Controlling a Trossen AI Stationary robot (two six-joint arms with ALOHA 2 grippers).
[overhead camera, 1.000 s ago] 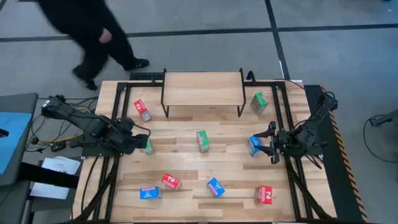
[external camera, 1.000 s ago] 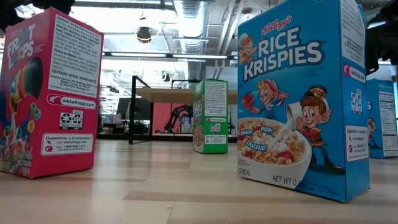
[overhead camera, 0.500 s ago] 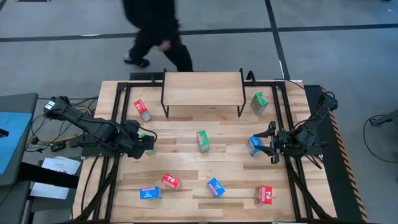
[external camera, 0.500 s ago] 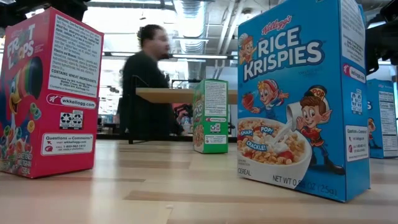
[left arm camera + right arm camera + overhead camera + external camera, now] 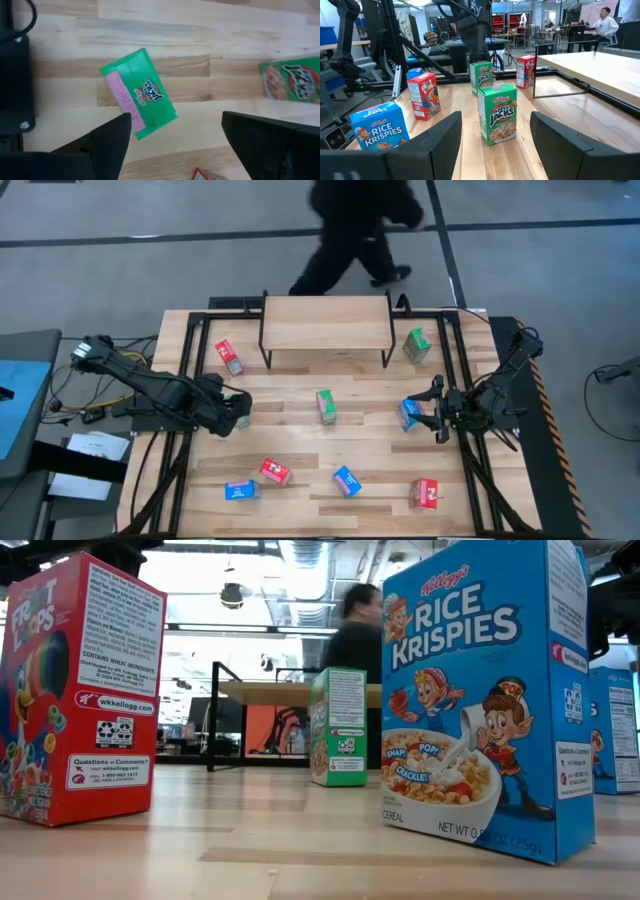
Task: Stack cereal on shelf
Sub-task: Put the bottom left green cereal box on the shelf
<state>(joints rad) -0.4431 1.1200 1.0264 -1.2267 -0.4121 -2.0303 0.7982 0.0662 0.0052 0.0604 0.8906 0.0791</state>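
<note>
Directly beneath the open left gripper (image 5: pixel 172 132) — a green cereal box (image 5: pixel 138 92).

Quick headcount of the table (image 5: pixel 375 445): nine cereal boxes total, split evenly. Three green boxes (image 5: pixel 417 345) (image 5: pixel 326 406) (image 5: pixel 138 93) (the third is easiest to spot from the left wrist view), three red boxes (image 5: pixel 228 357) (image 5: pixel 274 472) (image 5: pixel 427 494) and three blue boxes (image 5: pixel 410 414) (image 5: pixel 240 491) (image 5: pixel 347 481). There's one shelf (image 5: pixel 325 323) and zero boxes on it so far. Two arms, the left arm (image 5: pixel 150 385) and the right arm (image 5: pixel 500 390). People-wise I count two: one person walking (image 5: pixel 360 220) past the far side, and one seated person (image 5: pixel 605 20) way back in the room.
</note>
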